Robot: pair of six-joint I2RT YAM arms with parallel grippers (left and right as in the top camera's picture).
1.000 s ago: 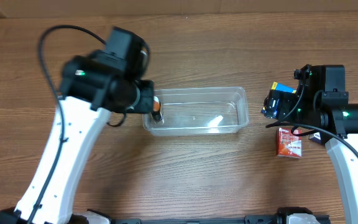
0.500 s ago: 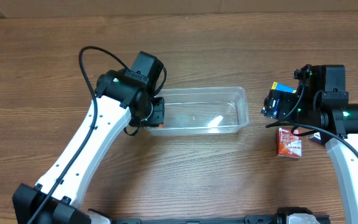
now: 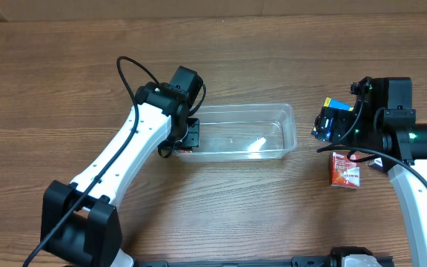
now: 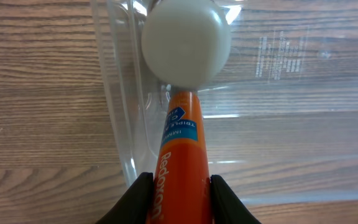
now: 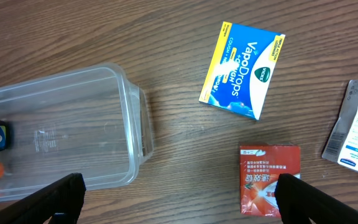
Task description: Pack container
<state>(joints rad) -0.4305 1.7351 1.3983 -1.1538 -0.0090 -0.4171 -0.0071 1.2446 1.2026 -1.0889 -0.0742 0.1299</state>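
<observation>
A: We're above the table (image 3: 50,74), and the container (image 3: 236,133) lies in the middle of it, long side running left to right.

B: And the left gripper (image 3: 188,136) sits right at its left end, by the front corner.

A: It does. From the left wrist we see both fingers (image 4: 138,196) clamped on an orange tube (image 4: 180,149), one on either side of it.

B: The white cap (image 4: 186,40) beyond the tube is another bottle's, inside the container's outline, just beside the end wall.

A: Whether the tube touches the floor of the tub, we can't tell from here.

B: Over to the right gripper (image 5: 179,199). Its fingers are spread wide, one at each bottom corner of the right wrist view.

A: The container lies ahead and to the left of it, apart from both fingers, with its right end nearest.

B: Near that gripper we see a yellow-and-blue box (image 5: 244,68) and a red packet (image 5: 269,177) flat on the wood, both out beyond the container's right end.
</observation>
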